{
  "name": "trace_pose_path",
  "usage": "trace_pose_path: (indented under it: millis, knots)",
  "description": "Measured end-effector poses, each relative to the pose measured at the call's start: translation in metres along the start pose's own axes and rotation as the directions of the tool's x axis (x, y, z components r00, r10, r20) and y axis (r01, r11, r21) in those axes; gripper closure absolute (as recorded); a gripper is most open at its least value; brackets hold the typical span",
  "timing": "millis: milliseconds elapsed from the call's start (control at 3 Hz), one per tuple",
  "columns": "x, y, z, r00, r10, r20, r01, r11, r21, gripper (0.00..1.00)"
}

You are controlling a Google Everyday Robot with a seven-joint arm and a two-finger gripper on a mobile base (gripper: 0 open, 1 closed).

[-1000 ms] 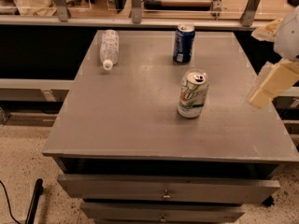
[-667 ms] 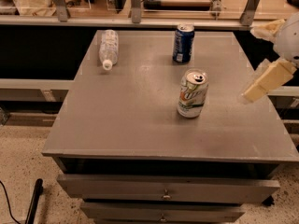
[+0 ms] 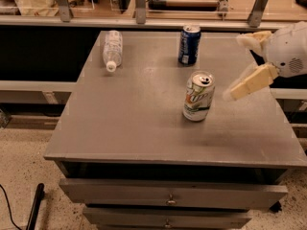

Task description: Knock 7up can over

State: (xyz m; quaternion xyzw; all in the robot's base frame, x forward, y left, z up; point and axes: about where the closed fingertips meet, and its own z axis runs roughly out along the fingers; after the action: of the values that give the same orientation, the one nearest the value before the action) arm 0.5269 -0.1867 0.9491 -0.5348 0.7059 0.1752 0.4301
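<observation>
Since the earlier frames, the gripper [image 3: 235, 67] has been shifted leftward from the table's right edge and is now recorded closer to the 7up can [image 3: 198, 96], with a clear gap still left between them. The can, the blue can and the bottle are observed unchanged in position. The arm's white, rounded wrist housing [image 3: 288, 49] is seen at the right margin, with two pale fingers [image 3: 249, 83] pointed left and slightly downward over the right part of the table [image 3: 134, 128]. The fingers are spread apart and nothing is held between them; the lower one is directed at the 7up can's upper half. The 7up can is found standing upright, right of the tabletop's centre. A dark blue can [image 3: 189, 44] is noted upright behind it, near the far edge. A clear plastic bottle [image 3: 112, 49] is recorded lying on its side at the far left, cap toward the front; its contents cannot be determined. Two drawers [image 3: 168, 195] are seen below the tabletop, both closed, so their contents are not visible.
</observation>
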Motion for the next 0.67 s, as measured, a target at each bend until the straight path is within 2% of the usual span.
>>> trace_pose_path:
  millis: [333,667]
  knots:
    - [-0.003,0.014,0.016,0.993,0.027,0.113,-0.021,0.9982,-0.056,0.00]
    - [-0.007,0.032,0.030,0.978,0.039,0.203,-0.017,0.9938,-0.109,0.00]
